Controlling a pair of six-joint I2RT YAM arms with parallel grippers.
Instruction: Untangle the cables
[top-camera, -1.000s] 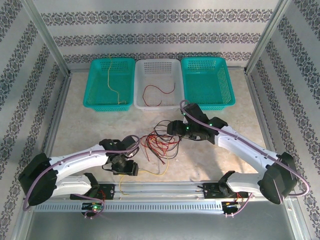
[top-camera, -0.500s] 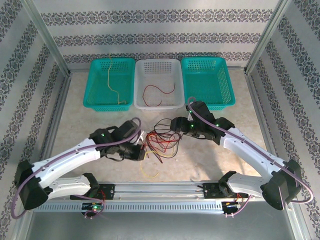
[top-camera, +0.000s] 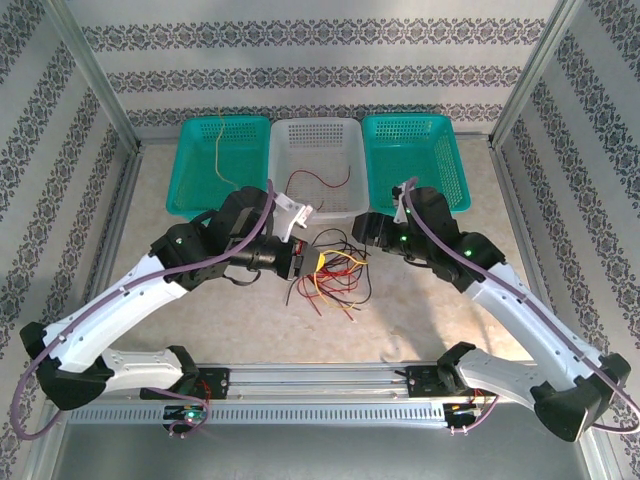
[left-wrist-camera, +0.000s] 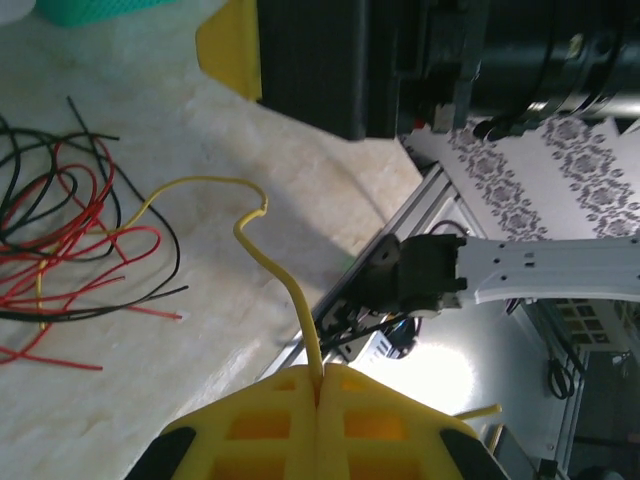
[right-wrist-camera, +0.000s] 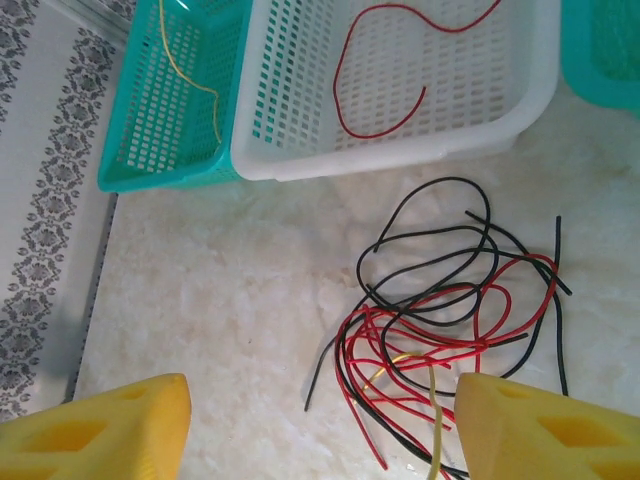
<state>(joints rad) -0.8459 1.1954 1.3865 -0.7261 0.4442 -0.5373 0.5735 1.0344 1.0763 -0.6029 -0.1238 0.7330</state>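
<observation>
The desk (top-camera: 450, 320) is carrying three baskets in a row along its far edge. The left teal basket (top-camera: 185, 213) is holding one yellow wire (right-wrist-camera: 195, 75). The white basket (top-camera: 315, 121) in the middle is holding one red wire (right-wrist-camera: 345, 100). The right teal basket (top-camera: 410, 118) is looking empty from above.

Both arms are reaching in over the middle of the desk, where the cables (top-camera: 335, 275) are lying in a loose knot of red and black loops.

The left gripper (top-camera: 318, 262) is sitting at the knot's left side, pressed together and pinching a yellow cable (left-wrist-camera: 290, 287). From the wrist, that strand is rising out of the closed yellow fingers (left-wrist-camera: 380, 430) and curving back toward the tangle (left-wrist-camera: 70, 230).

The right gripper (top-camera: 358, 232) is hovering just beyond the knot toward the far edge, spread wide and holding nothing. Its fingers (right-wrist-camera: 110, 425) are standing either side of the pile (right-wrist-camera: 440, 320) below.

The step in hand is probably drawing the yellow cable out of the red and black ones. The next move is likely calling for a steady pull away from the knot. The open gripper could press the remaining loops to the desk so they are not dragging along. The freed strand would then seem to belong in the left teal basket.
</observation>
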